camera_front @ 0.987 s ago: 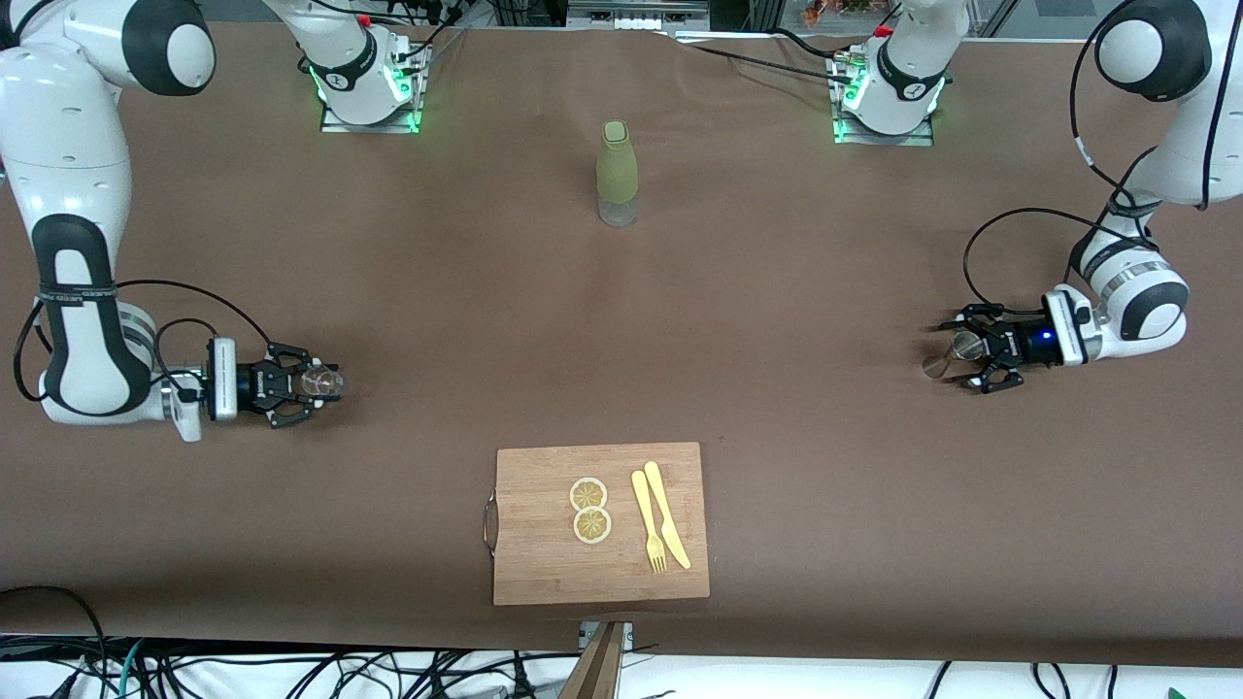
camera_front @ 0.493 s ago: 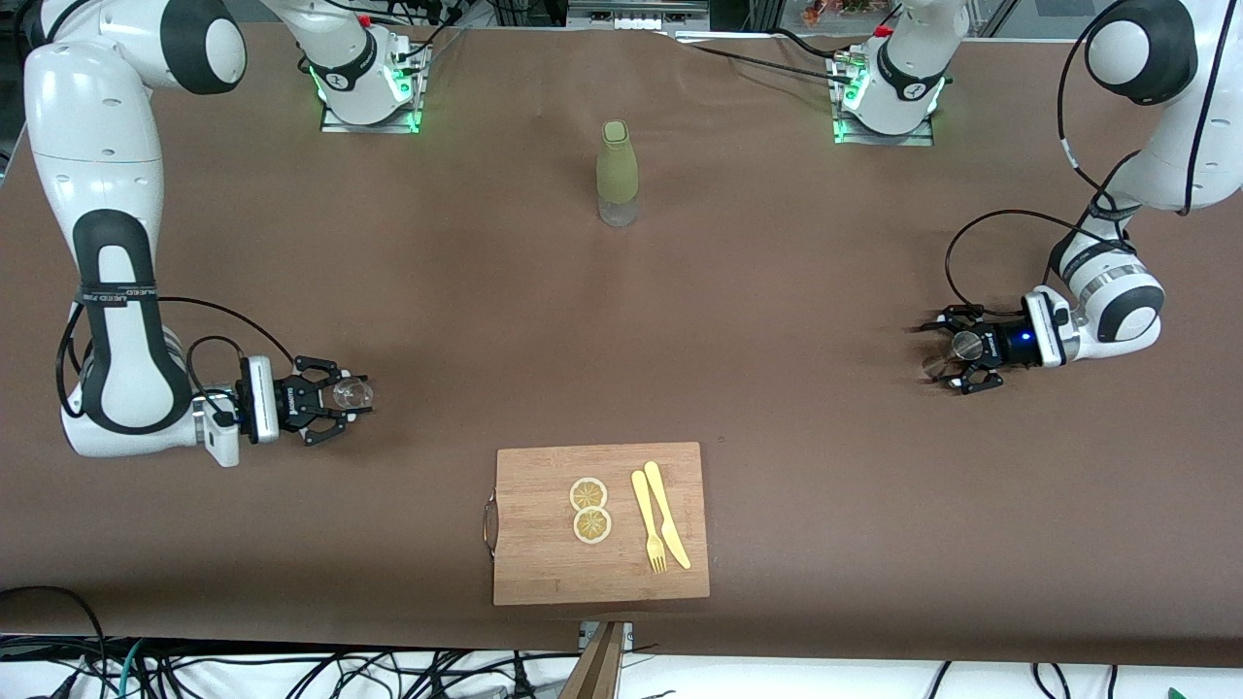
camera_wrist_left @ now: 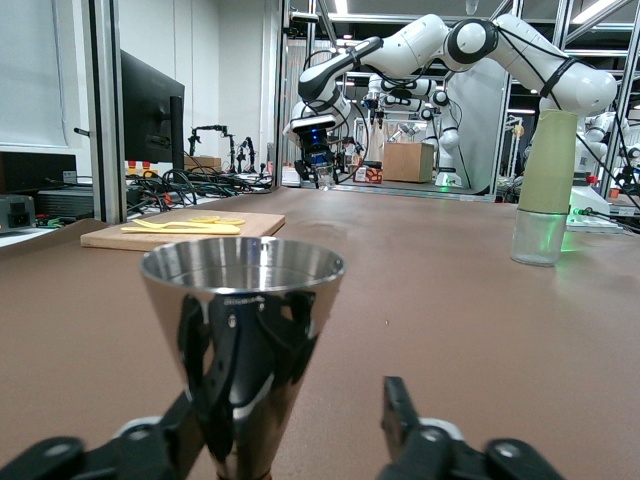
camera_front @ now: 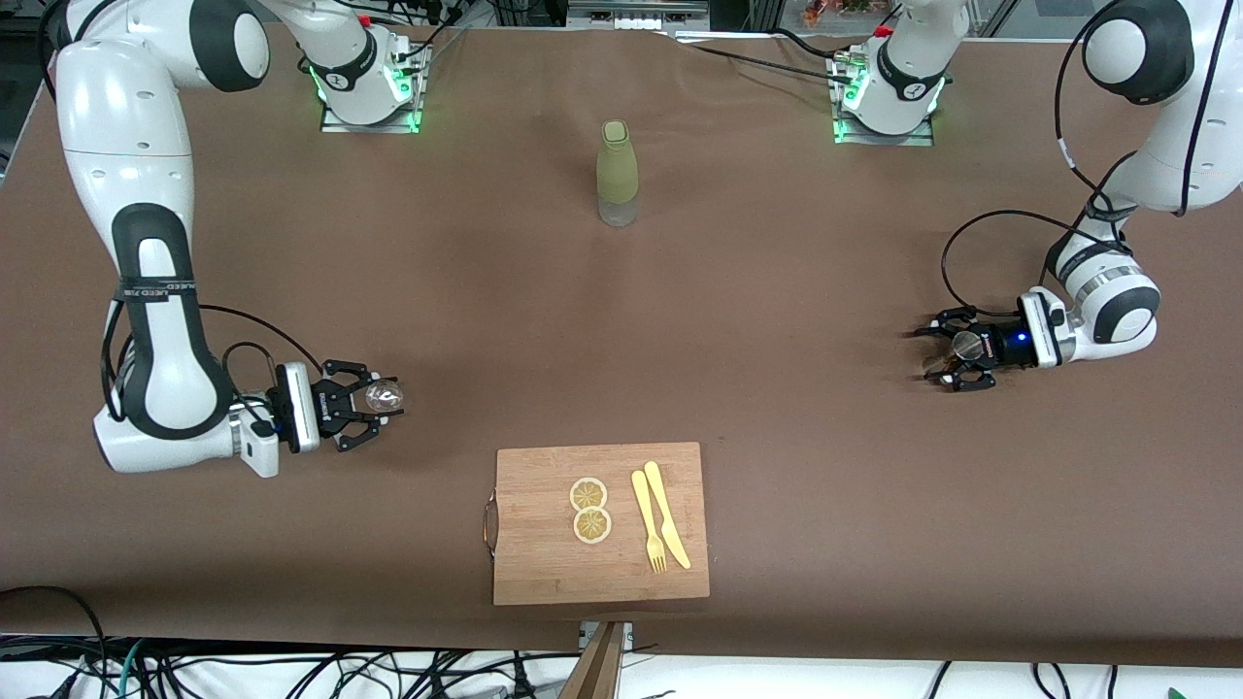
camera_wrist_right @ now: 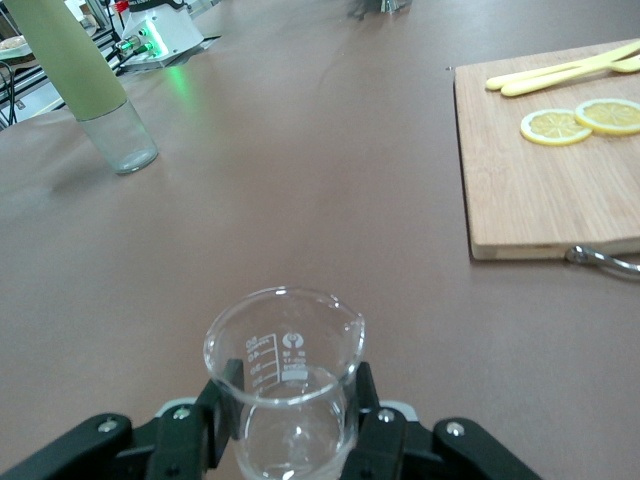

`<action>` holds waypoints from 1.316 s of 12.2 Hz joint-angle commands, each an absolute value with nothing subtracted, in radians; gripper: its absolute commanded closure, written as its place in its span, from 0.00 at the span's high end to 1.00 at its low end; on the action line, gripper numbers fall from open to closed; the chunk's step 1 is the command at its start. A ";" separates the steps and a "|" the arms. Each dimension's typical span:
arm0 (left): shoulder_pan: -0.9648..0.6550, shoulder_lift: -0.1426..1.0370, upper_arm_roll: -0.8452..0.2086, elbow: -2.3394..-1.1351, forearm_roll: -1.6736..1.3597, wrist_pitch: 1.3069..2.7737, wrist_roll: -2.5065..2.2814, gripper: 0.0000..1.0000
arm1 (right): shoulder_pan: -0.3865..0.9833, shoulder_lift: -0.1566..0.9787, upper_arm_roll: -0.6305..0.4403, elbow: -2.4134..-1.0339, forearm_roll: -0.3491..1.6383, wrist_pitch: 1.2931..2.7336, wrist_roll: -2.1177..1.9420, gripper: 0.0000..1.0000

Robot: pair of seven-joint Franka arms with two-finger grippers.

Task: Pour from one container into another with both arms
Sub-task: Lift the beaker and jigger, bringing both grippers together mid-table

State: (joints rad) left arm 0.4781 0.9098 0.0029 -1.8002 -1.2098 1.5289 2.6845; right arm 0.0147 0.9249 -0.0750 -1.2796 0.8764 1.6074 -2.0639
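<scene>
My right gripper (camera_front: 377, 398) is shut on a clear glass beaker (camera_front: 385, 394), held upright low over the table toward the right arm's end. In the right wrist view the beaker (camera_wrist_right: 285, 360) sits between the fingers (camera_wrist_right: 372, 412) of that gripper (camera_wrist_right: 290, 405). My left gripper (camera_front: 934, 354) is at the left arm's end, open around a shiny metal cone cup (camera_front: 963, 344). In the left wrist view the cup (camera_wrist_left: 243, 300) is close to one finger of this gripper (camera_wrist_left: 300, 420), and a gap separates it from the other finger (camera_wrist_left: 397, 410).
A green bottle with a clear base (camera_front: 617, 175) stands mid-table near the bases. A wooden cutting board (camera_front: 544, 573) lies near the front edge, carrying two lemon slices (camera_front: 589, 510) and a yellow fork and knife (camera_front: 660, 524).
The right arm carried the beaker toward the middle of the table and the cutting board. The left gripper shifted slightly toward the middle, and its fingers narrowed around the metal cup.
</scene>
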 commanded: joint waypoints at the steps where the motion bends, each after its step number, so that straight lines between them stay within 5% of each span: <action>1: 0.463 0.877 0.011 -1.841 -1.252 1.545 2.735 0.00 | 0.031 0.899 -0.078 -1.279 0.856 1.598 -2.011 0.27; 10: 0.448 0.838 -0.012 -1.839 -1.270 1.523 2.689 0.00 | 0.066 0.873 -0.083 -1.279 0.854 1.601 -1.970 0.27; 16: 0.293 0.801 -0.015 -1.888 -1.468 1.575 2.689 0.00 | 0.083 0.873 -0.077 -1.240 0.856 1.601 -1.918 0.27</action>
State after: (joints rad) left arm 0.3453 0.8546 -0.0264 -1.8300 -1.3987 1.5319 2.6773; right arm 0.0668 0.8908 -0.0791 -1.2541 0.8695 1.6077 -1.9583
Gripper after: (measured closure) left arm 0.912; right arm 0.511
